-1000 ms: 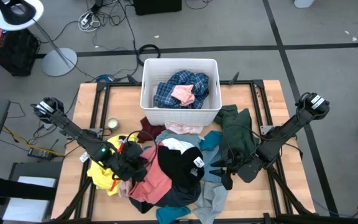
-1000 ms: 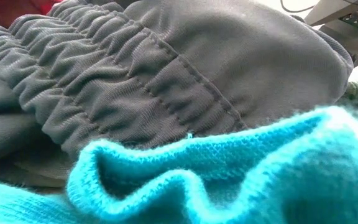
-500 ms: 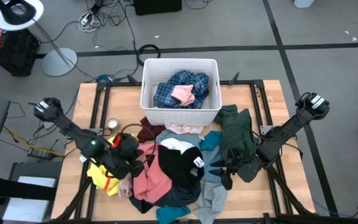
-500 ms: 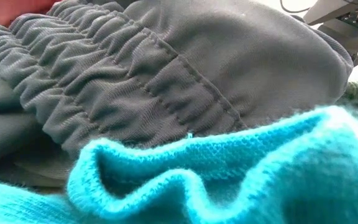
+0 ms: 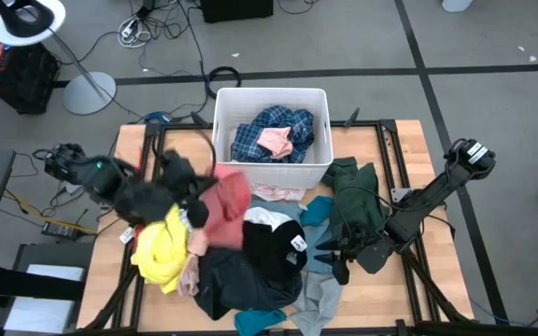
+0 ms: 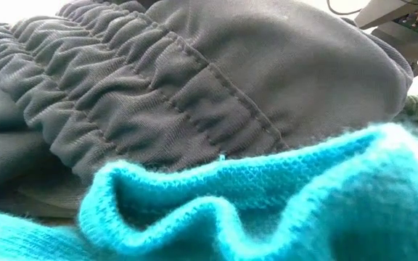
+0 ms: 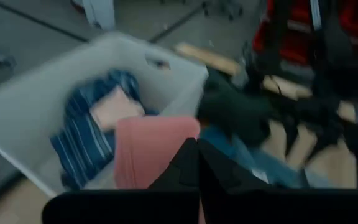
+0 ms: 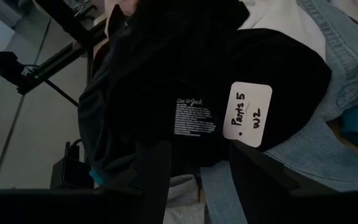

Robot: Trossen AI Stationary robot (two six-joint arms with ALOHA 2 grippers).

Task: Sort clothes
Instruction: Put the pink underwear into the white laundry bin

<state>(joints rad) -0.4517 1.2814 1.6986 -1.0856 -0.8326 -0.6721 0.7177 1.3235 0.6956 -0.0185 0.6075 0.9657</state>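
The clothes lie in a pile on the table's near half: yellow, black, dark green, teal, denim and maroon. My left gripper is raised over the pile's left side, near the white bin, and is shut on a salmon pink garment. My right gripper is low at the pile's right side, open and empty. In the right wrist view, its fingers stand before the black garment. My left gripper pinches the salmon pink garment between its two shut fingers, at a bunched part right by the fingertips. One layer or several, I cannot tell. The garment hangs slack below the gripper, lifted off the pile, and its lower end reaches down near the yellow garment.
The white bin at the table's far middle holds a blue plaid garment and a pale pink one. A white tag sits on the black garment. A grey garment with an elastic band and teal knit fill the low view.
My left gripper has risen and gone toward the table's far edge and the bin, keeping hold of the salmon pink garment. The garment has come up off the pile, uncovering dark cloth underneath. My right arm has kept still.
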